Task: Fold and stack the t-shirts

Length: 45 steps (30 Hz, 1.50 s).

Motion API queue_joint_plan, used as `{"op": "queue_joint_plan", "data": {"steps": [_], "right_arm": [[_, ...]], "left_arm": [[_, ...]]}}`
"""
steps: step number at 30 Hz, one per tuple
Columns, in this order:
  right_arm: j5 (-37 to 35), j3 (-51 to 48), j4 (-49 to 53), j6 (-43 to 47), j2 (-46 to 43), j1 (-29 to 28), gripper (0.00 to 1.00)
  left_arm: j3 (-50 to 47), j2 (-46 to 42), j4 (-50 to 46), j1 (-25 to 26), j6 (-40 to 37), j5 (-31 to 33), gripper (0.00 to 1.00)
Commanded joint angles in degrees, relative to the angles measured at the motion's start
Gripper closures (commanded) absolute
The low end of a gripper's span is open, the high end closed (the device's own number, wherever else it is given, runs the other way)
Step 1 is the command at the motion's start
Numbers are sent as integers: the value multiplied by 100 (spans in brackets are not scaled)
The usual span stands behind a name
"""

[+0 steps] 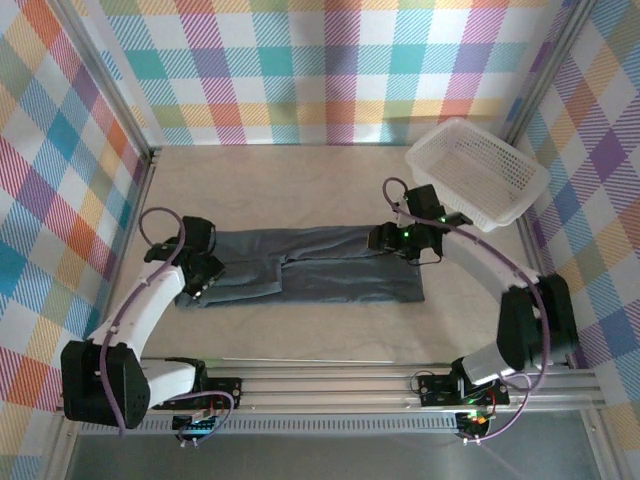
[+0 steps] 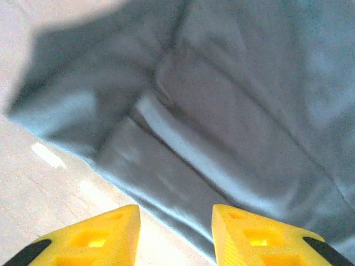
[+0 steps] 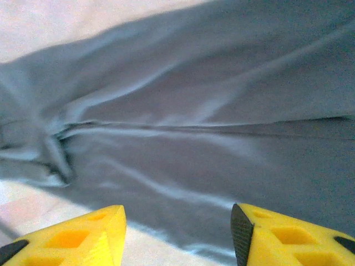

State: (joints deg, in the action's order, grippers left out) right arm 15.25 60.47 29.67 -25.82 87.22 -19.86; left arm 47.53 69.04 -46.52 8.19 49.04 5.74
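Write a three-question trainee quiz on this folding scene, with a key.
1. True or false: the dark slate-grey cloth trousers lie on the pale beige table, outside the white plastic mesh basket.
2. Which claw is nearer the basket? A left claw, B right claw.
3. Fill in: both claws are ____, gripping nothing.
Key: 1 true; 2 B; 3 open.
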Motion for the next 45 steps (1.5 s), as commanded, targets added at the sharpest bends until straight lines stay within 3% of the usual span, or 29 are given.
{"op": "queue_joint_plan", "data": {"steps": [1, 6, 11, 16, 24, 28, 30, 33, 41, 45], "right_arm": [[-643, 577, 666, 438, 761, 35, 48], [-1453, 1207, 1168, 589, 1660, 38, 49], [-1613, 1627, 1812, 647, 2408, -3, 51], [-1752, 1343, 2344, 307, 2407, -349, 54], [-1008, -66, 2049, -961, 1210, -1475, 54], [-130, -505, 1164, -1882, 1052, -2098, 55], [-15, -437, 810, -2364, 1067, -2485, 55], [193, -102, 413, -2929, 1307, -2874, 55], [602, 969, -357, -3754, 2418, -3367, 55], [30, 1200, 4, -3498, 1993, -3367, 53]], "left_arm": [[-253, 599, 379, 168, 812, -708, 63], [107, 1667, 700, 140, 904, -510, 65], [683, 2568, 644, 52, 606, -246, 66], [1854, 3571, 300, -68, 26, 22, 68], [5404, 5967, -504, 91, -852, 12, 72], [7521, 7115, -625, 418, -1255, -652, 74], [8378, 7622, -710, 577, -1311, -868, 74], [9142, 8198, -386, 723, -1299, -1311, 72], [9862, 8645, 525, 816, -1179, -1822, 63], [10159, 8011, 19, 855, -1491, -1039, 51]]}}
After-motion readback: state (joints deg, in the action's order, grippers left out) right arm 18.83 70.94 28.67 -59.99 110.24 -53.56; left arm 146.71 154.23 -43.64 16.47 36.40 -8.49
